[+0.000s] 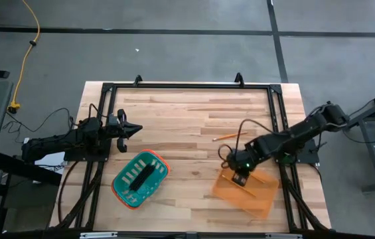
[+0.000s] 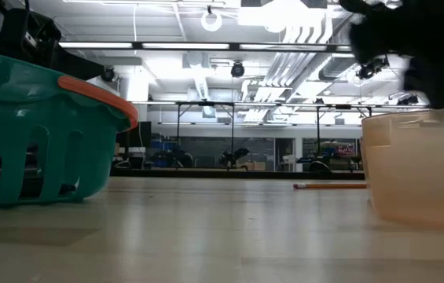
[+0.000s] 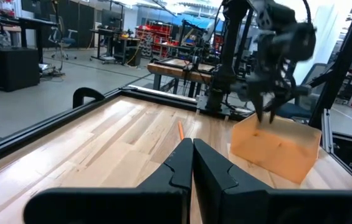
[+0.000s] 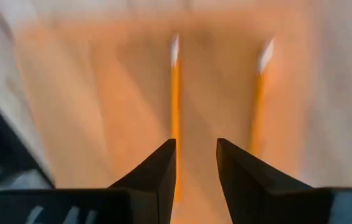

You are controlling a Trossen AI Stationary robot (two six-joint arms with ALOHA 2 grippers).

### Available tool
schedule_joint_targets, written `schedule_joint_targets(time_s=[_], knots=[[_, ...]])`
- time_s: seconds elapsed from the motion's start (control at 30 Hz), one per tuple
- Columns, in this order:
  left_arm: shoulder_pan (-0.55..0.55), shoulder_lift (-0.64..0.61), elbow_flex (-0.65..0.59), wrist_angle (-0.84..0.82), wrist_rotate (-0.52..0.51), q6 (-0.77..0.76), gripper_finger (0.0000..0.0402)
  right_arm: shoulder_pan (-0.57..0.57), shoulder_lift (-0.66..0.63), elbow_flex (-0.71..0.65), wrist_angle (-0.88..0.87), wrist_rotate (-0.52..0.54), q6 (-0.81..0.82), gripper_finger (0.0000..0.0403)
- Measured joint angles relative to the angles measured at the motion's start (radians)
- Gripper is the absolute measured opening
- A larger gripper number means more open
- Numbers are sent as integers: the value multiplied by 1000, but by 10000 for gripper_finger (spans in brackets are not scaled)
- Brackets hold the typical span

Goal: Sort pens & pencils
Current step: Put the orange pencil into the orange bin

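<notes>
My right gripper [image 1: 240, 175] hangs open over the translucent orange bin [image 1: 257, 197], fingers pointing down into it. In the right wrist view two orange pencils [image 4: 175, 87] [image 4: 260, 93] lie on the bin's floor below my open gripper [image 4: 196, 158], one running past a fingertip. A third pencil [image 1: 225, 136] lies flat on the table beyond the bin and also shows in the low view [image 2: 329, 186]. Dark pens [image 1: 141, 176] lie inside the teal basket [image 1: 122, 189]. My left gripper [image 1: 131, 128] waits shut at the table's left side.
A black frame [image 1: 187, 86] runs around the wooden table's edges. The teal basket [image 2: 41, 134] sits near the left front and the orange bin [image 2: 418, 169] near the right front. Bare wood lies between them and toward the far edge.
</notes>
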Motion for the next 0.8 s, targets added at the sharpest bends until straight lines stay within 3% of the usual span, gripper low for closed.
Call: schedule_joint_targets(time_s=[0.2, 0.4, 0.8], knots=[[0, 0, 0, 0, 0, 0, 1, -143, 0, 92, 20, 167, -213, 92], [0, 0, 0, 0, 0, 0, 1, -291, 12, 94, 102, 175, -385, 92], [0, 0, 0, 0, 0, 0, 1, -509, 181, 94, 72, 141, -744, 196]])
